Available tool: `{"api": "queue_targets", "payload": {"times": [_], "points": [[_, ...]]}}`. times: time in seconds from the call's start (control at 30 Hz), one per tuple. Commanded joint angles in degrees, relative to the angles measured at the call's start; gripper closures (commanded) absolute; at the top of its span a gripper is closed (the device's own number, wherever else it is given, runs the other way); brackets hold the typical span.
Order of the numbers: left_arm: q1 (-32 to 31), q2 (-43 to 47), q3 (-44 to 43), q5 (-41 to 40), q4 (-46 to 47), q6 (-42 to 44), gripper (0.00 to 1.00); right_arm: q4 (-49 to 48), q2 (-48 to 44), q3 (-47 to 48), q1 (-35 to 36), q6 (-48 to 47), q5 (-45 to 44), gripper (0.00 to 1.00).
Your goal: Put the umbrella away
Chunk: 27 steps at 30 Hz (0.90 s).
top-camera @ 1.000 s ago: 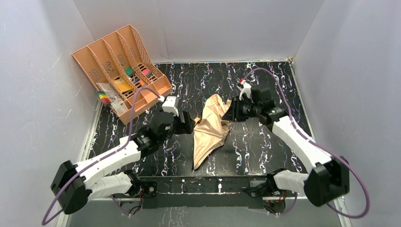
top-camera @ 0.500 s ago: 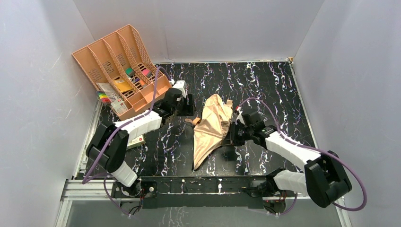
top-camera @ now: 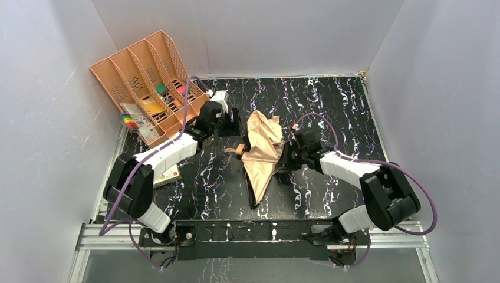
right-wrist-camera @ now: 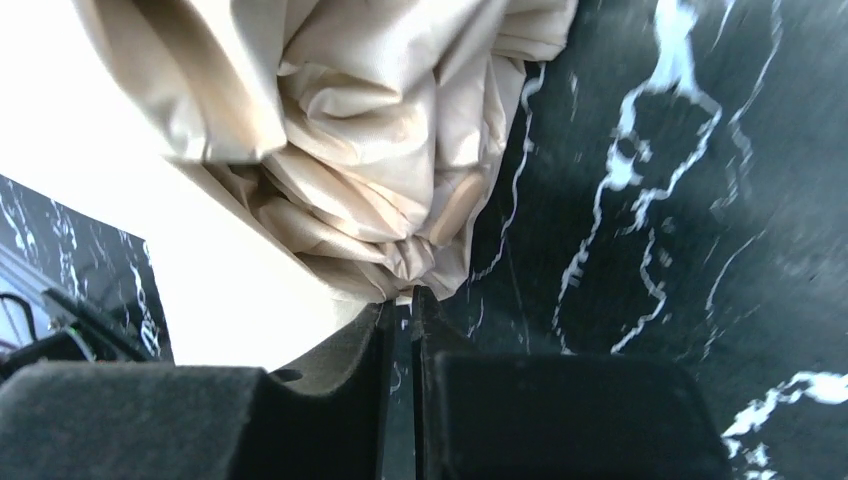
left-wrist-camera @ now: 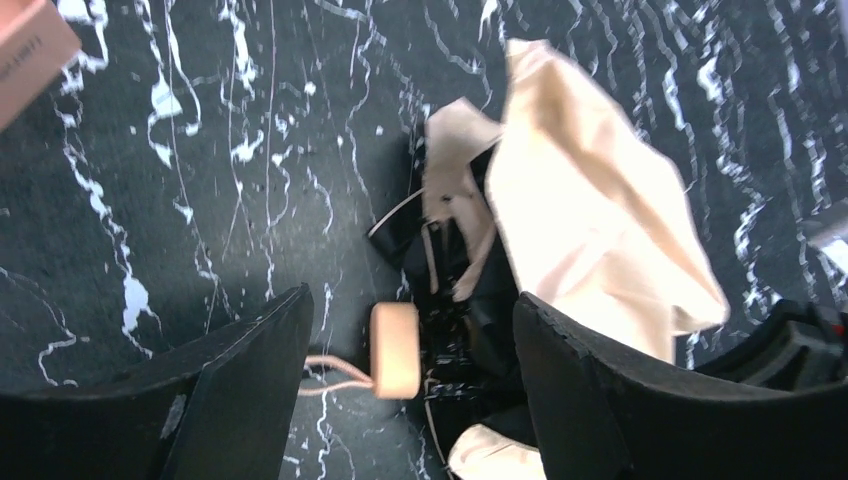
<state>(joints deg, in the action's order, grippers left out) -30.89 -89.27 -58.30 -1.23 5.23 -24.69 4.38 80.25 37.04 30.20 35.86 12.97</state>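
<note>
Umbrella (top-camera: 262, 152) fabric in right tool (right-wrist-camera: 402, 300) pinch; left tool (left-wrist-camera: 410, 305) agape.

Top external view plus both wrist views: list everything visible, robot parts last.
umbrella: one, pale tan-beige, loosely folded, lying mid-table between the grippers
handle: one, tan, at the umbrella's left side
file tray: one, peach-orange, divided, far left corner
small items: several, green, pink and yellow, inside the tray's compartments; what they are is unclear
pack: one, multicoloured, by the tray's near end
flat box: one, pale, on the table beside the left arm
table: one, black with white veining
left gripper: open, over the handle
right gripper: shut on the umbrella's fabric at its right edge
</note>
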Motion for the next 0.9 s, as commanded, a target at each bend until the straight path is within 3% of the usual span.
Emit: {"api": "queue_targets", "payload": {"times": [0.0,0.13,0.33,0.6,0.87], "points": [[1.1,3.0,-4.6,4.2,-1.8,-0.6,0.26,-5.4,2.1,4.5,-1.2,-5.5,-1.7,0.8],[1.3,2.1,-6.7,6.1,-0.9,-0.5,0.15,-4.8,2.6,6.1,-1.3,-8.8,2.0,0.78],[5.1,-3.7,-11.3,9.1,-2.1,-5.6,0.02,-2.9,-0.3,4.7,-1.3,-10.1,6.9,0.66],[8.1,-14.1,-16.5,19.5,0.2,-10.9,0.02,-2.1,-5.0,1.9,-1.3,-8.8,8.3,0.63],[8.1,-19.1,-17.2,28.7,5.2,-15.1,0.21,0.3,-7.9,1.6,-1.3,-9.0,7.2,0.63]]}}
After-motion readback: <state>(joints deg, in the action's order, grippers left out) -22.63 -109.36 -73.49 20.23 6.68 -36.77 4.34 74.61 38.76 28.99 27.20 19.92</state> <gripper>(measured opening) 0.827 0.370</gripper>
